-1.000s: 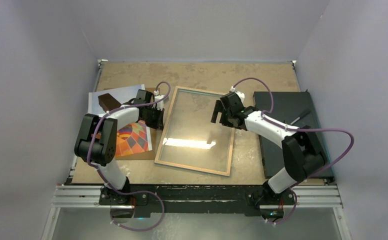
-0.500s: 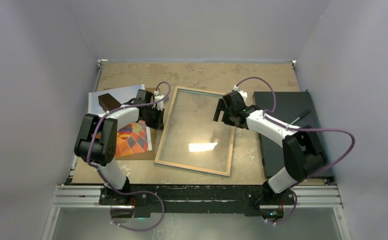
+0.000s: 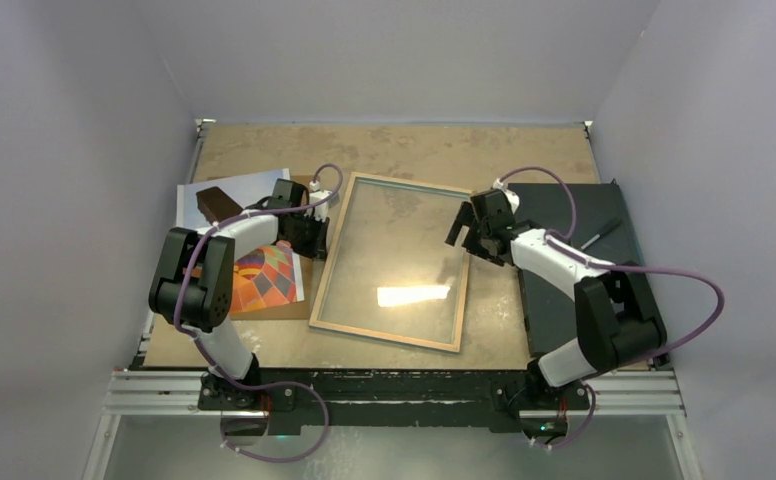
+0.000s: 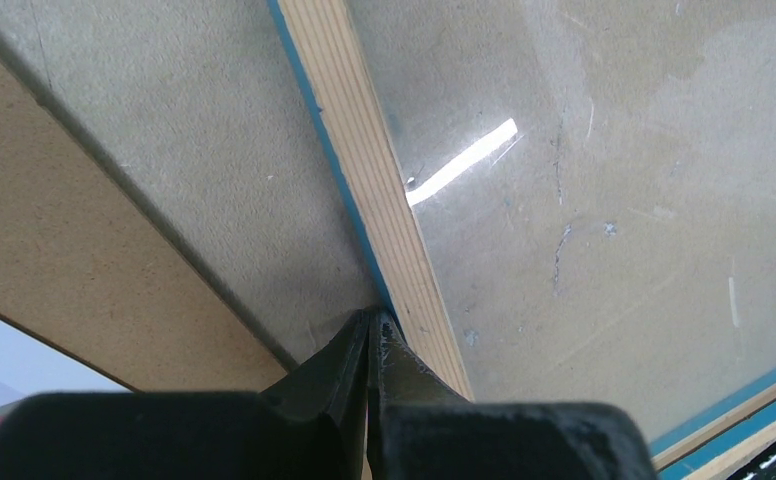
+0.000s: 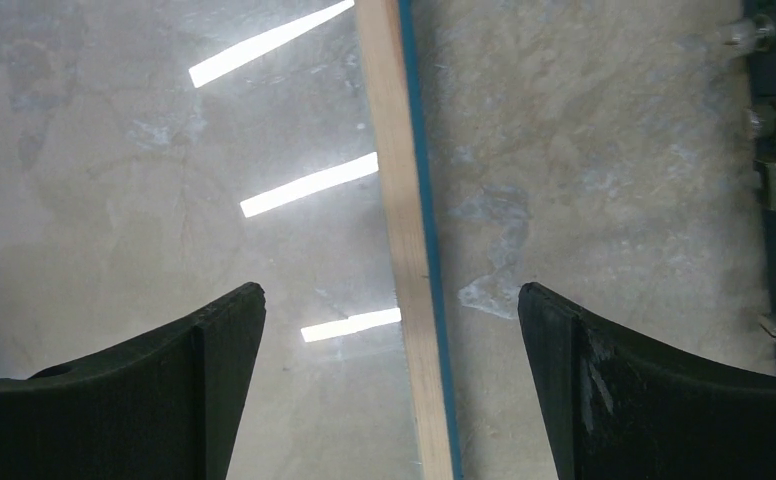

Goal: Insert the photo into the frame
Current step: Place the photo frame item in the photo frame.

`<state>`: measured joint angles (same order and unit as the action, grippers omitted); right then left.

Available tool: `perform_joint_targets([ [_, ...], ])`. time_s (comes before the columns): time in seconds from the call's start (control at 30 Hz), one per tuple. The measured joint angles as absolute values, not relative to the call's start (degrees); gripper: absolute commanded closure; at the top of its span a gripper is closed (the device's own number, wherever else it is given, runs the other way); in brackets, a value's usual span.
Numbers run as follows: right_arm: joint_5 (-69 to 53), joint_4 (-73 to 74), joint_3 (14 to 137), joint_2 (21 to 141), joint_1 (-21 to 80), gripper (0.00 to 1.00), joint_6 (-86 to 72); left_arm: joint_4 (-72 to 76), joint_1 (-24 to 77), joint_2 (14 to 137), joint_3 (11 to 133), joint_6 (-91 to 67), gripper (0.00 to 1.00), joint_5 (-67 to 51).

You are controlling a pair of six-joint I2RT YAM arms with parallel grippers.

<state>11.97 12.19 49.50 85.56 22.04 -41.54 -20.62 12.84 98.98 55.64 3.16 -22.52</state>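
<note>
The frame [image 3: 384, 336] lies flat in the middle of the table, its wood-coloured back rim up, with a clear glass pane. The photo [image 3: 264, 277] lies to its left on a brown backing board [image 3: 294, 306], partly under my left arm. My left gripper [image 3: 313, 240] is shut. In the left wrist view its tips [image 4: 374, 322] touch the blue outer edge of the frame's left rim [image 4: 364, 170]. My right gripper [image 3: 461, 232] is open. In the right wrist view the gripper [image 5: 392, 300] straddles the frame's right rim [image 5: 404, 200] from above.
A dark brown block [image 3: 218, 204] sits on the photo's pale upper part at the far left. A black tray [image 3: 564, 215] with a pen-like tool [image 3: 600, 236] lies at the right. In the left wrist view the backing board [image 4: 44, 230] lies left of the frame.
My right gripper has moved right, from above the glass pane to over the frame's right rim. The left arm and the frame have not moved.
</note>
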Motion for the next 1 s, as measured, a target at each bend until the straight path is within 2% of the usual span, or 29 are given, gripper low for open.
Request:
perform_joint_targets([
  [0.23,8.05,6.63,50.00,90.45,21.63,0.01,-41.60,-20.62,12.88,99.00,55.64,4.32,1.00,-22.57],
  [1.0,3.25,5.17,63.35,103.83,19.42,0.01,-40.88,-20.14,12.88,97.95,54.63,6.28,1.00,-21.76],
])
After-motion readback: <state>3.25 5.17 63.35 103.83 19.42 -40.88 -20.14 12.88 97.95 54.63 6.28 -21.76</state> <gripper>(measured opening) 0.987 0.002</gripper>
